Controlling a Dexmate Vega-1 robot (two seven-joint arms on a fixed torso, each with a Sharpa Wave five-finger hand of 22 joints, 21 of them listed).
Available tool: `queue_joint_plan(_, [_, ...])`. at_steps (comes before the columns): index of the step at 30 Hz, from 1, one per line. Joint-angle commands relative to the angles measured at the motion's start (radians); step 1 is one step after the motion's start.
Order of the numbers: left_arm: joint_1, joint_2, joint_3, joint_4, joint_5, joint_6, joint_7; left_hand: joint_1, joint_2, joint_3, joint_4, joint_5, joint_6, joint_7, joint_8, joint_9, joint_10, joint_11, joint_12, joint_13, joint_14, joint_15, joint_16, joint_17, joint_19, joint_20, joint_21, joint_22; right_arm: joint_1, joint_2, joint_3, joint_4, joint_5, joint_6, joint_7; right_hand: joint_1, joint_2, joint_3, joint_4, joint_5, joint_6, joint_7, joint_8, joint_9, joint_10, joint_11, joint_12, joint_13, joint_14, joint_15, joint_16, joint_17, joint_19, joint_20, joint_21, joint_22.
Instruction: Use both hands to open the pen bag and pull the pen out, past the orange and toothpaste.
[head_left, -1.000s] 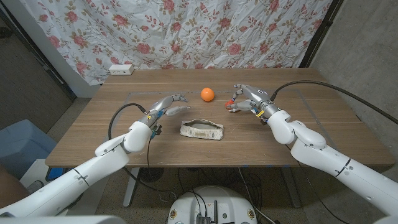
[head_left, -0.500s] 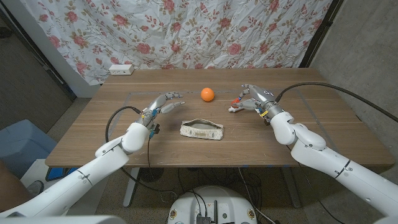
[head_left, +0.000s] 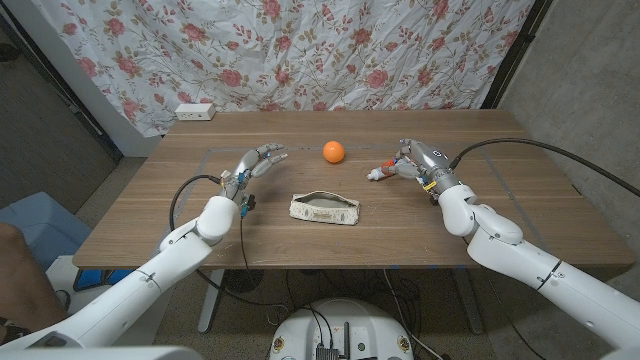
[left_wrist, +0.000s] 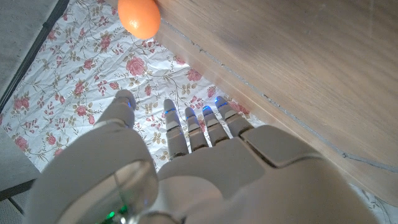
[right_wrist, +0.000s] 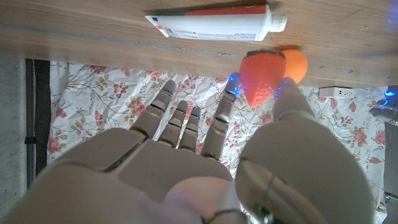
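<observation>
Nearest the robot on the table (head_left: 150, 215), the pen bag (head_left: 325, 208) lies flat near the middle, its mouth open, with neither hand touching it. No pen is visible, so it is presumably inside.

Farther back on the left, the left hand (head_left: 253, 164) hovers with its fingers spread and holding nothing; over the last second it has swung away from the bag toward the far left.

On the right, the right hand (head_left: 418, 160) is holding something small and red, and has drawn back to the right. That uncovers the toothpaste (head_left: 382, 171), which lies just beside its fingertips. In the right wrist view a small red strawberry-like thing (right_wrist: 262, 77) sits between the thumb and a finger.

Farthest, the orange (head_left: 333, 151) sits behind the bag.

Both hands are moving off with the bag already open; they must come back to the bag.
</observation>
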Motion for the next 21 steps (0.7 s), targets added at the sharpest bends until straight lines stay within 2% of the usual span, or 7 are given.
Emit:
queue_joint_plan(1, [-0.047, -0.064, 0.006, 0.116, -0.097, -0.080, -0.018, -0.015, 0.000, 0.001, 0.002, 0.002, -0.024, 0.000, -0.001, 0.002, -0.012, 0.000, -0.002, 0.004, -0.011, 0.004, -0.004, 0.001, -0.006, -0.002, -0.005, 0.003, 0.004, 0.019, -0.031, 0.049, 0.010, -0.035, -0.053, 0.007, 0.007, 0.000, -0.002, 0.000, -0.007, -0.004, -0.003, 0.000, 0.007, -0.001, 0.005, 0.002, 0.014, -0.009, 0.006, 0.006, 0.008, -0.002, 0.006, 0.003])
queue_joint_plan(15, [-0.044, -0.106, -0.010, 0.160, -0.183, -0.122, -0.010, -0.028, 0.006, 0.002, 0.003, 0.003, -0.053, -0.002, 0.001, 0.001, -0.019, 0.002, 0.001, 0.004, -0.019, 0.005, -0.001, 0.002, -0.011, -0.004, -0.005, 0.003, 0.029, 0.039, -0.066, 0.112, 0.026, -0.048, -0.085, 0.009, 0.010, -0.001, -0.002, 0.000, -0.015, -0.009, -0.004, -0.001, 0.011, 0.000, 0.005, 0.002, 0.027, -0.018, 0.012, 0.008, 0.013, -0.004, 0.006, 0.003])
queue_joint_plan(21, [-0.046, -0.123, -0.012, 0.181, -0.210, -0.144, -0.015, -0.037, 0.025, 0.008, 0.010, 0.005, -0.062, -0.002, 0.003, 0.001, -0.022, 0.006, 0.002, 0.004, -0.022, 0.008, 0.001, 0.004, -0.013, -0.002, -0.004, 0.003, 0.035, 0.039, -0.073, 0.126, 0.035, -0.051, -0.094, 0.010, 0.011, -0.001, -0.002, 0.000, -0.020, -0.011, -0.005, -0.001, 0.011, -0.001, 0.005, 0.002, 0.028, -0.018, 0.013, 0.009, 0.014, -0.005, 0.006, 0.003])
